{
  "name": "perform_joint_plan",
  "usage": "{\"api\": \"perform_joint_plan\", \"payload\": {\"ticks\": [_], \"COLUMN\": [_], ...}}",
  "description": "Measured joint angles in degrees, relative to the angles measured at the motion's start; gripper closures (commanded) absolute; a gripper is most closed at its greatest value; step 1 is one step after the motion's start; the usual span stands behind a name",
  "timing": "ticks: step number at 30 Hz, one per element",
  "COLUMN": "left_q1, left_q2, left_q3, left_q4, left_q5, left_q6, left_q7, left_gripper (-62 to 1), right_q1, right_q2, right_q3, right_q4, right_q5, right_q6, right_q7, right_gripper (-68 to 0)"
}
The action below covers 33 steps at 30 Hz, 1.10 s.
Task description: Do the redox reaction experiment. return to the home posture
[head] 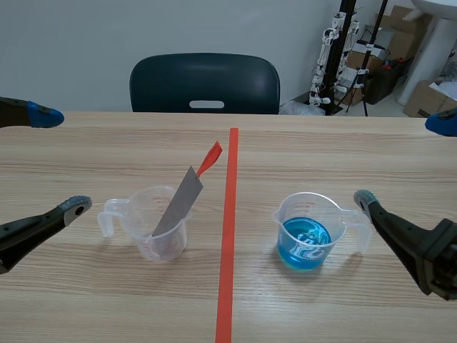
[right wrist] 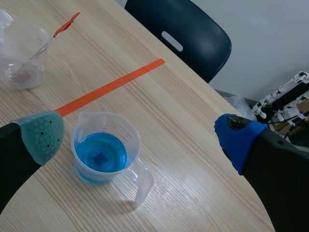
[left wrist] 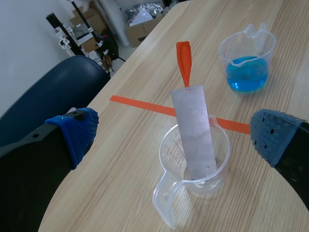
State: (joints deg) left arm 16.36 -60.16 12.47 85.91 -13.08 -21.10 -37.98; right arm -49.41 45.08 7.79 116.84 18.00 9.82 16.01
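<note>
My left tool (head: 61,161) gapes open, the beaker (left wrist: 169,164) with the strip (left wrist: 194,130) right ahead; right tool (head: 403,161) is open too, blue beaker (right wrist: 101,157) ahead of it.

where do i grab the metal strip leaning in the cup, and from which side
Pinch the metal strip across its flat faces on the stretch above the rim of the cup, below the red tag. Come from above with the left gripper: the lower end sits inside the cup, and the strip leans toward the tape line.
</note>
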Motion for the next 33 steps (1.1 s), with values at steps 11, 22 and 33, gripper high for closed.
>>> {"api": "perform_joint_plan", "payload": {"ticks": [11, 22, 33], "left_q1": [0.0, 6.01, 16.72], "left_q2": [1.49, 13.05, 14.6], "left_q3": [-0.07, -2.93, -10.43], "left_q4": [0.0, 0.02, 2.01], "left_q5": [-0.02, 10.78, 10.54], "left_q6": [0.07, 8.74, 11.04], "left_q7": [0.55, 1.44, -5.84], "left_gripper": [-62.3, -62.3, -62.3], "right_q1": [0.0, 0.0, 0.0], "right_q2": [0.0, 0.0, 0.0], "right_q3": [0.0, 0.0, 0.0], "right_q4": [0.0, 0.0, 0.0], "right_q5": [0.0, -0.02, 0.0], "right_q6": [0.0, 0.0, 0.0], "right_q7": [0.0, 0.0, 0.0], "right_gripper": [-67.9, -67.9, -67.9]}}
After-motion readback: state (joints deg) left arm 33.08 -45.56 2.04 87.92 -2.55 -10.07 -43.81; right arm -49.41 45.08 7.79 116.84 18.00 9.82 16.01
